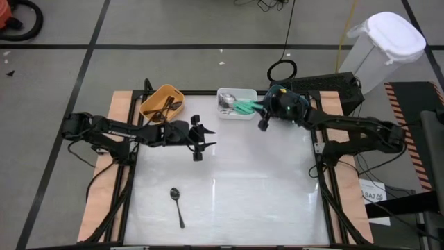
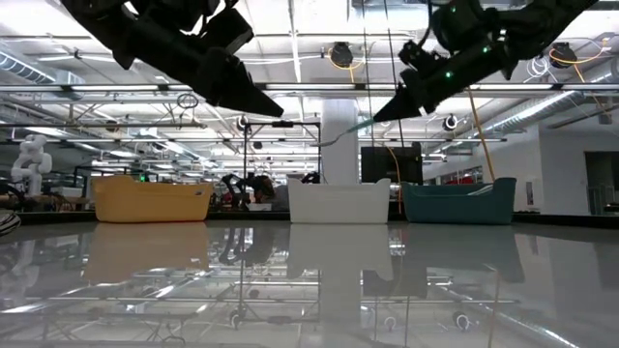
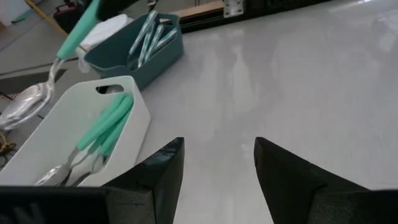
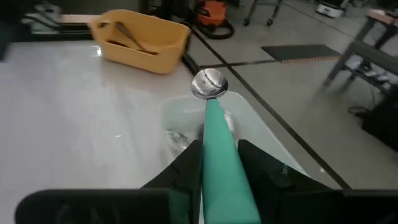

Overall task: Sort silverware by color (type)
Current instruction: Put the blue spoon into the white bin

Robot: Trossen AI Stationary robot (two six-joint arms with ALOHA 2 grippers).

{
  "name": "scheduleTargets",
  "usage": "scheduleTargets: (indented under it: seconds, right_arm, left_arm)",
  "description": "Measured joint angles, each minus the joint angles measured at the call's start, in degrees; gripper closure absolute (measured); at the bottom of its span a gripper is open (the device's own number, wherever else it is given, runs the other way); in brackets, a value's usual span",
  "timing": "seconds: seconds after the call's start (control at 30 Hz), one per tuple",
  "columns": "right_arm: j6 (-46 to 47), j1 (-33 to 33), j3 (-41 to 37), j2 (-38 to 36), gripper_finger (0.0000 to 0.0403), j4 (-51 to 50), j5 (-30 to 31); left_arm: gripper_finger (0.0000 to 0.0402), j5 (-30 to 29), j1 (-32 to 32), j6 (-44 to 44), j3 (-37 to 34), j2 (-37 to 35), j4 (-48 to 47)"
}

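Now mint-green spoon (image 4: 217, 143) clamped in right hand (image 4: 217, 165), over white bin (image 1: 236, 103)

Mint-handled spoon (image 4: 214, 124) aloft, seemingly level

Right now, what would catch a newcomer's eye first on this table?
The right hand holds a mint-green spoon above the white bin at the table's far edge. The left hand, open and empty, hangs near the orange bin. One black-handled spoon lies alone near the front.
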Motion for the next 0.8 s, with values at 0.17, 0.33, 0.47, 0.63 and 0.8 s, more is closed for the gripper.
scheduleTargets:
  seconds: [0.17, 0.33, 0.47, 0.63, 0.8]
  right_arm:
    - [1.2, -5.5, 0.0, 3.3, 0.0326, 3.2, -3.8]
    - [1.4, -8.3, 0.6, 8.7, 0.0326, 5.7, -6.3]
    - [1.4, -9.2, 2.1, 12.6, 0.0325, 6.3, -6.3]
    - [0.0, -9.9, 4.2, 16.6, 0.0325, 6.4, -6.3]
    - [-1.9, -10.2, 6.5, 20.3, 0.0323, 6.0, -6.5]
  left_arm:
    - [0.0206, 0.1, 1.6, 0.5, 0.0, 0.0, -0.2]
    - [0.0206, 0.1, 2.7, 0.4, 0.0, 0.0, -0.7]
    - [0.0206, 0.1, 2.8, 0.1, 0.0, 0.0, -1.6]
    - [0.0206, 0.1, 2.7, -1.3, 0.0, 0.0, -3.2]
    - [0.0206, 0.1, 2.7, -2.4, 0.0, 0.7, -4.2]
